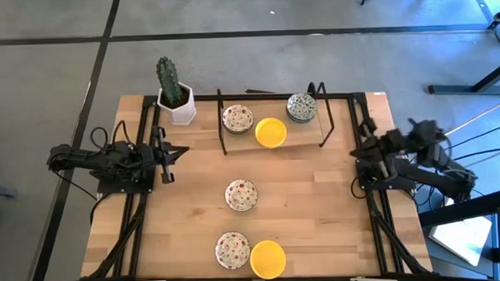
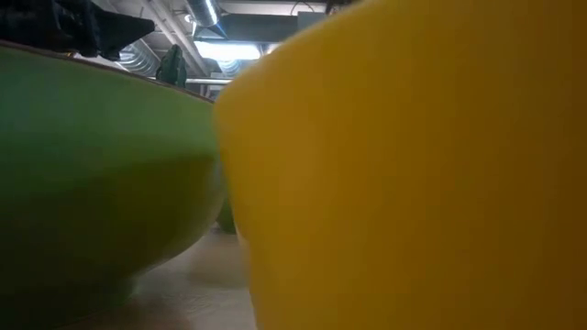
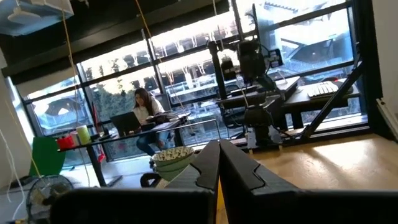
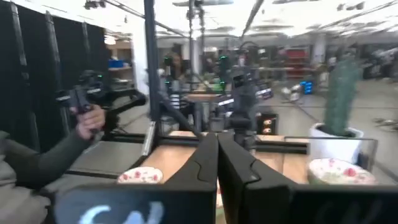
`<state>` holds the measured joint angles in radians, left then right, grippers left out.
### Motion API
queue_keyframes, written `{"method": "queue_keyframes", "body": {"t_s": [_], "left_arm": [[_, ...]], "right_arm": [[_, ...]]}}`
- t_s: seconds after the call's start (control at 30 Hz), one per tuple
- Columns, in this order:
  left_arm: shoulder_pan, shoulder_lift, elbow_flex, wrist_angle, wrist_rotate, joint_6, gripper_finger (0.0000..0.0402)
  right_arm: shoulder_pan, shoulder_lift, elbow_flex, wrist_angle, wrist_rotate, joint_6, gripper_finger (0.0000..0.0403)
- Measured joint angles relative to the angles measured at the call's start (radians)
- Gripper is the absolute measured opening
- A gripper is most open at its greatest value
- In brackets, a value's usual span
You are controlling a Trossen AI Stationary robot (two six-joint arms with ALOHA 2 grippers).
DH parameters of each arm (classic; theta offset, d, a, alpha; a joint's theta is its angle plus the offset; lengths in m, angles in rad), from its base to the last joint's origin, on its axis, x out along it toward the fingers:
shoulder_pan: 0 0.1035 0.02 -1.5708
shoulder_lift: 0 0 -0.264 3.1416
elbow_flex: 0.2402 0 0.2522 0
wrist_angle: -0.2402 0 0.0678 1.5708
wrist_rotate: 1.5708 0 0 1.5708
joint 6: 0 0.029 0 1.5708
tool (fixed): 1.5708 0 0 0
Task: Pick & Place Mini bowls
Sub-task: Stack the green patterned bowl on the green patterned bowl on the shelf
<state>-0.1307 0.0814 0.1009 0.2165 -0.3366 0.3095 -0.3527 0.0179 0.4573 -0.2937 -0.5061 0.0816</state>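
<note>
Well, small round shallow bowls (image 1: 241,195), plain yellow or red-speckled white, perhaps ceramic, dot the table; left gripper (image 1: 169,153) and right gripper (image 1: 356,162) both pressed together.

On the desk (image 1: 319,196), a potted cactus (image 1: 173,91) stood at about eleven o'clock, with a wire rack (image 1: 270,115) just to its right along the far edge. Three bowls sat within the rack: one (image 1: 237,118) at its left, one (image 1: 270,132) beside it nearer the middle, and what looked like a small stack (image 1: 301,107) at the right. A single bowl (image 1: 241,194) lay at the centre. Two more (image 1: 233,249) (image 1: 267,259) sat side by side at six o'clock, touching or nearly so. The left gripper (image 1: 169,152) rested at nine o'clock, the right gripper (image 1: 360,153) at three.
</note>
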Motion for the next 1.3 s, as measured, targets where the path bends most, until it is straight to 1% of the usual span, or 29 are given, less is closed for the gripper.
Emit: {"method": "queue_keyframes", "body": {"t_s": [0.07,0.13,0.27,0.33,0.37,0.5,0.6,0.67,0.83,0.93,1.13,1.3], "left_arm": [[0.0,0.0,0.0,-0.003,0.012,-0.001,0.0007],[0.0,0.0,0.0,-0.004,0.018,0.007,0.0005],[0.0,0.0,0.0,-0.009,0.016,0.019,0.0002],[0.0,0.0,0.0,-0.009,0.017,0.025,0.0003],[0.0,0.0,0.0,-0.011,0.017,0.025,0.0004],[0.0,0.0,0.0,-0.019,0.016,0.025,0.0007],[0.0,0.0,0.0,-0.03,0.014,0.025,0.0006],[0.0,0.0,0.0,-0.044,0.013,0.025,0.0004],[0.0,0.0,0.0,-0.065,0.01,0.019,0.0002],[0.0,0.0,0.0,-0.064,0.008,0.018,0.0005],[0.0,0.0,0.0,-0.063,0.007,0.029,0.0006],[0.0,0.0,0.0,-0.061,-0.029,0.011,0.0002]], "right_arm": [[0.0,-0.015,-0.063,0.044,-0.005,0.012,0.0002],[0.0,-0.014,-0.126,0.07,-0.035,0.029,0.0003],[0.0,-0.013,-0.226,0.303,-0.118,0.092,0.0006],[0.0,-0.013,-0.266,0.429,-0.115,0.115,0.0007],[0.0,-0.013,-0.288,0.464,-0.115,0.12,0.0007],[0.0,-0.013,-0.36,0.507,-0.114,0.082,0.0007],[0.0,-0.013,-0.378,0.513,-0.088,0.047,0.0008],[0.001,-0.013,-0.379,0.5,-0.089,0.033,0.0008],[0.002,-0.013,-0.38,0.385,-0.077,-0.058,0.0008],[0.002,-0.014,-0.38,0.335,-0.062,-0.081,0.0008],[0.002,-0.014,-0.381,0.344,-0.062,-0.087,0.0009],[0.002,-0.014,-0.381,0.343,-0.062,-0.088,0.0009]]}}
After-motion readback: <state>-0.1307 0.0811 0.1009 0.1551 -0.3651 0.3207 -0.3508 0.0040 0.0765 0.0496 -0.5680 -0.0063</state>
